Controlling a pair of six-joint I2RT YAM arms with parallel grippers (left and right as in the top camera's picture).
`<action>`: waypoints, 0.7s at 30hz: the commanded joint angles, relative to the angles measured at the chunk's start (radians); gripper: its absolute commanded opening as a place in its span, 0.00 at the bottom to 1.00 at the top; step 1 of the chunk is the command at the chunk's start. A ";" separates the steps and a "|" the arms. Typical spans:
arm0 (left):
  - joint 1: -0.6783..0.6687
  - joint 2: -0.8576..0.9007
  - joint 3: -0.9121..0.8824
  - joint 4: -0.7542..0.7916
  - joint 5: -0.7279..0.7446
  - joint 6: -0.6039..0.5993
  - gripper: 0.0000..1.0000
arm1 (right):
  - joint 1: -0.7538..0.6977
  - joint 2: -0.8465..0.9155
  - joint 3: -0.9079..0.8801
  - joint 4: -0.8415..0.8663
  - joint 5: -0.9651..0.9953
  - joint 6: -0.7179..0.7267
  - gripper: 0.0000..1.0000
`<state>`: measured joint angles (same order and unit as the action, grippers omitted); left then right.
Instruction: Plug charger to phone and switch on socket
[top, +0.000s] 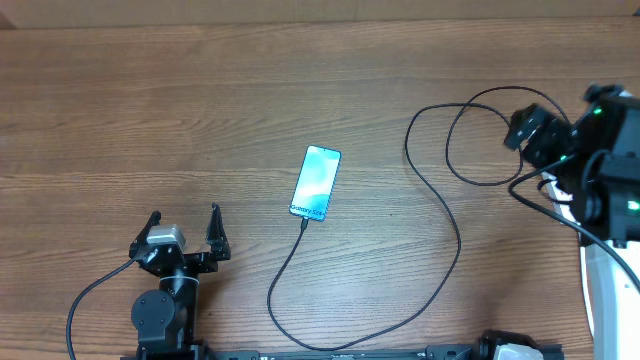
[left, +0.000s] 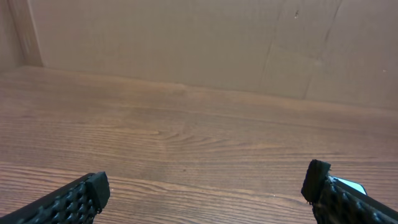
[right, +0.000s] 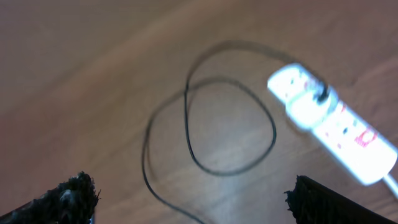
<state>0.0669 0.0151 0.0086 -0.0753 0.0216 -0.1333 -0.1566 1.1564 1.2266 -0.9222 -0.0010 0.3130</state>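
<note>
The phone (top: 316, 182) lies face up mid-table, its screen lit blue-teal. The charger (top: 437, 290), a thin black cable, runs from the phone's near short edge in a wide curve to a loop (right: 230, 124) by the socket (right: 333, 121). Whether its tip is seated in the phone I cannot tell. The white socket has red switches and a white plug (right: 320, 93) in it; in the overhead view the right arm hides it. My right gripper (top: 517, 130) (right: 193, 190) hovers open above the loop, empty. My left gripper (top: 185, 228) (left: 206, 183) stands open and empty, left of the phone.
A cardboard wall (left: 186, 43) rises along the table's far edge. A white cord (top: 590, 290) runs down the right side near the right arm's base. Thick black arm cables (top: 85, 300) trail by the left arm.
</note>
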 joint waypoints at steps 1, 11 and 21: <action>-0.002 -0.011 -0.004 -0.001 -0.010 -0.017 1.00 | 0.013 -0.012 -0.085 0.000 -0.001 -0.007 1.00; -0.002 -0.011 -0.004 -0.001 -0.010 -0.017 1.00 | 0.014 -0.012 -0.249 0.001 -0.005 -0.007 1.00; -0.002 -0.011 -0.004 -0.001 -0.010 -0.017 1.00 | 0.071 -0.012 -0.533 0.323 -0.098 -0.008 1.00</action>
<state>0.0669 0.0151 0.0086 -0.0750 0.0212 -0.1333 -0.1074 1.1564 0.7757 -0.6884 -0.0292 0.3111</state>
